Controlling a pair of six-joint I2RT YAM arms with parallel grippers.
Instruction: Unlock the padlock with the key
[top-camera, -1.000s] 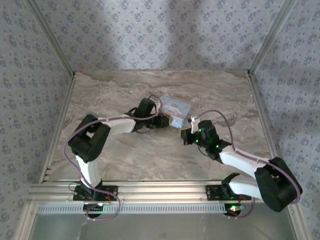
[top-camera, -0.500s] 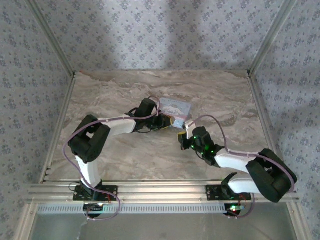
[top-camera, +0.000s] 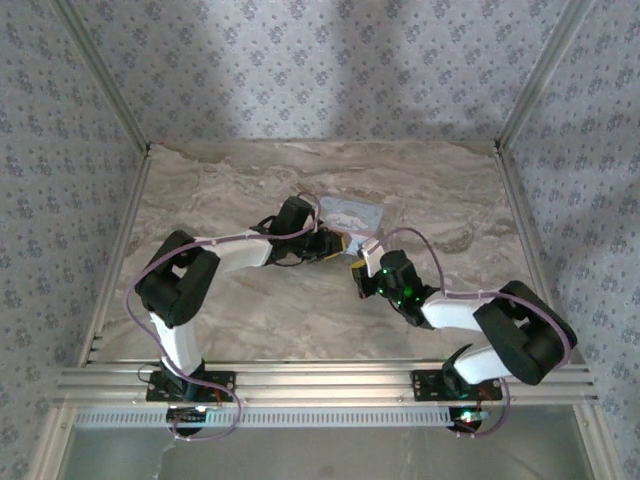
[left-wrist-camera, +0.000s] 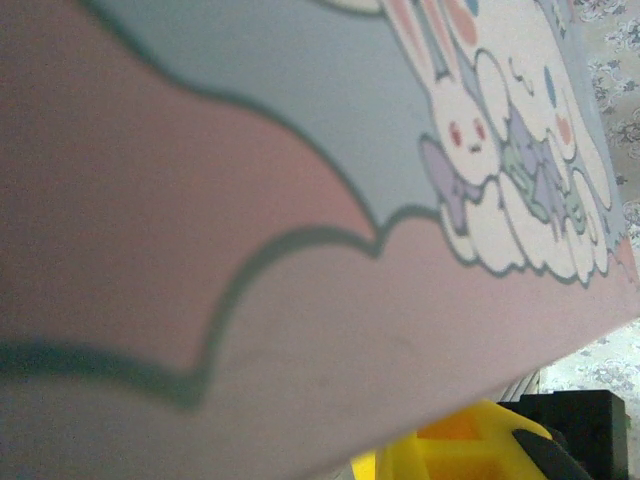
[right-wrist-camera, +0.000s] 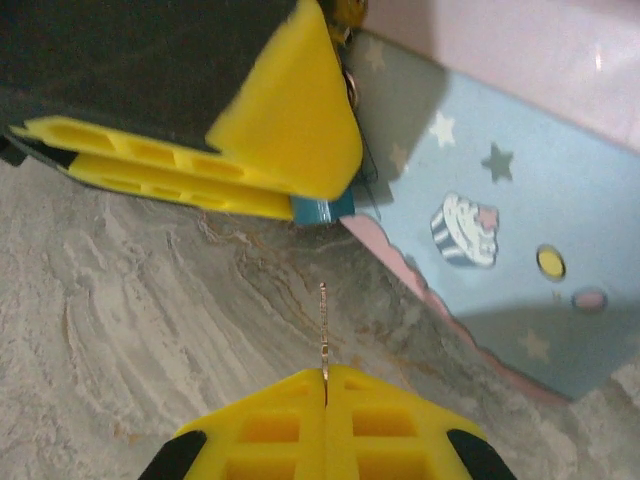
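From above: left arm (top-camera: 215, 252) and right arm (top-camera: 470, 315) meet at one pastel box (top-camera: 352, 214) on the worktop (top-camera: 230, 180). Left wrist: the box's cartoon face. Right wrist: right jaws pinch one key (right-wrist-camera: 323, 325); narrow left jaws hold one padlock (right-wrist-camera: 322, 208) just beside the box.

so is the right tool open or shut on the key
Shut on the key: the right tool has its yellow fingers pressed together, no gap, and the thin metal key sticks out between them.
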